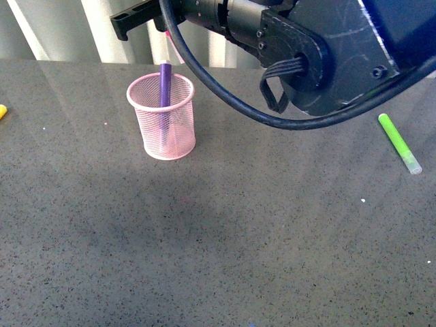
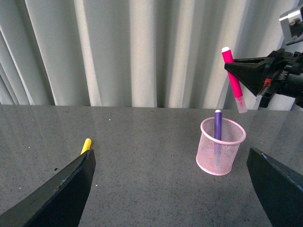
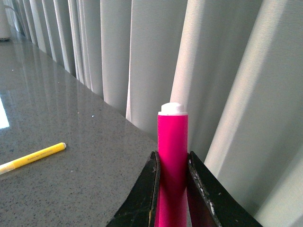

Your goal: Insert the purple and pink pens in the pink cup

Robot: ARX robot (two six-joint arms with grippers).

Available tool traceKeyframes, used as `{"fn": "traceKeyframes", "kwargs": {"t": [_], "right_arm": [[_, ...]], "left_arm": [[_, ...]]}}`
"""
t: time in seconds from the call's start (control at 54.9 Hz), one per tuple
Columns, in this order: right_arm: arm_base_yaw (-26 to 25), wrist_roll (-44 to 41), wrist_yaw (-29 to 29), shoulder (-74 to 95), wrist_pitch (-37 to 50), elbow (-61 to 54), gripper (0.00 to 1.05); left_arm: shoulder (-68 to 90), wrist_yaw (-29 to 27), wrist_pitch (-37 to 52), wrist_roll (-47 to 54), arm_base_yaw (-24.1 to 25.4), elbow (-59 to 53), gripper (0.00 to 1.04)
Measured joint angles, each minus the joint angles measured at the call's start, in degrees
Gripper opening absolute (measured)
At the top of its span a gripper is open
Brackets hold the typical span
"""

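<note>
The right hand [image 2: 228,67] is clenched on the pink pen [image 2: 233,78], gripping the barrel below its white end, and holds it in the air above the pink cup [image 1: 178,139]. The cup stands at about 10 o'clock on the bench [image 1: 218,245] in the front view. The purple pen [image 1: 165,85] is already in the cup, near upright against the far rim at 12 o'clock, with its top poking just above the rim. The pink pen's long axis is close to vertical but a little tilted. Its white end is up and its clear cap points down toward the cup, and it seems to hang above and slightly beyond the far rim rather than over the centre. The left hand [image 2: 170,156] is released, its fingers wide apart and empty. A lime green marker [image 1: 400,143] lies at 3 o'clock and a yellow pen [image 2: 85,145] at 9 o'clock, both well apart from the cup. The main risk is a drop from this offset: the cap could strike the rim or the purple pen's top and glance off behind the cup. The mesh cup looks light, so a sideways nudge from the pen or the hand could tip it and spill the purple pen. The tilt could also wedge one pen against the other.
</note>
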Motion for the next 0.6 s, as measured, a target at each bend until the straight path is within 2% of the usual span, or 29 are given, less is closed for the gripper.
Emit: {"fn": "traceKeyframes", "kwargs": {"t": [0.182, 0.601], "right_arm": [[0.98, 1.16, 1.09, 2.78, -1.57, 4.46, 0.11], [3.96, 2.69, 1.07, 5.9, -0.39, 4.76, 0.11]], "left_arm": [[0.0, -0.02, 0.0, -0.02, 0.0, 0.0, 0.98], [0.0, 0.0, 0.0, 0.0, 0.0, 0.0, 0.98]]}}
